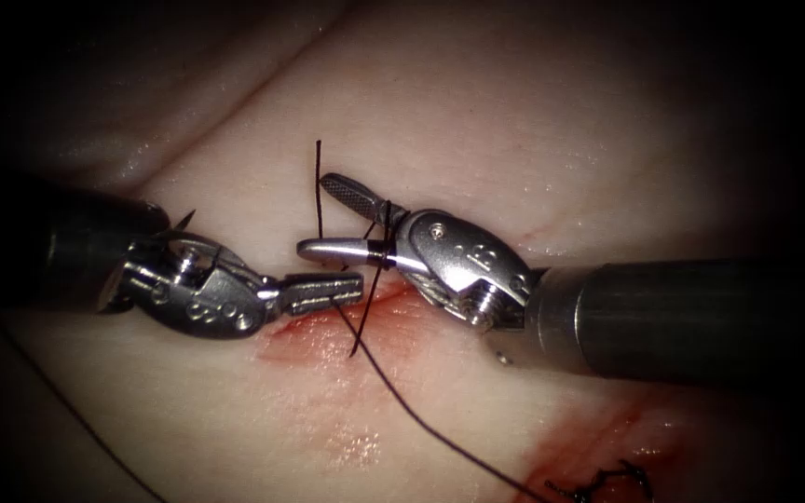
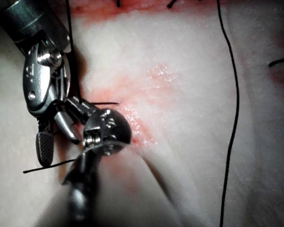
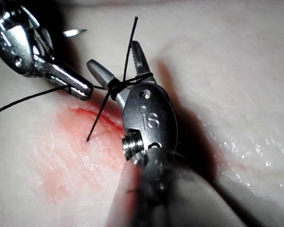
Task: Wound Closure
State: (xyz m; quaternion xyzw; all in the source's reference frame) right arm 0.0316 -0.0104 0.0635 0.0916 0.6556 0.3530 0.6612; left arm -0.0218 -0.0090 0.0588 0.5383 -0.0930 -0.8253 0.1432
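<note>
The left tool (image 1: pixel 323 291) reaches in from the left of the cut (image 1: pixel 309 335) with its jaws shut on the dark thread (image 1: pixel 402 401), which trails off toward the lower right. Just above the cut, the right tool (image 1: pixel 314 216) has its jaws open, and thread is looped around both jaws near their hinge (image 3: pixel 114 85). One short thread end (image 1: pixel 319 158) stands up, and another (image 1: pixel 358 346) hangs down over the cut. Behind the left tool's wrist, a pointed needle tip (image 3: pixel 73 33) shows; neither tool holds it. The rest of the needle is hidden.
Red fluid stains the tissue (image 1: pixel 477 121) around the cut. Earlier dark stitches (image 1: pixel 607 482) sit at the lower right. The long thread (image 2: pixel 234 118) lies slack across the tissue. The two tool tips are nearly touching.
</note>
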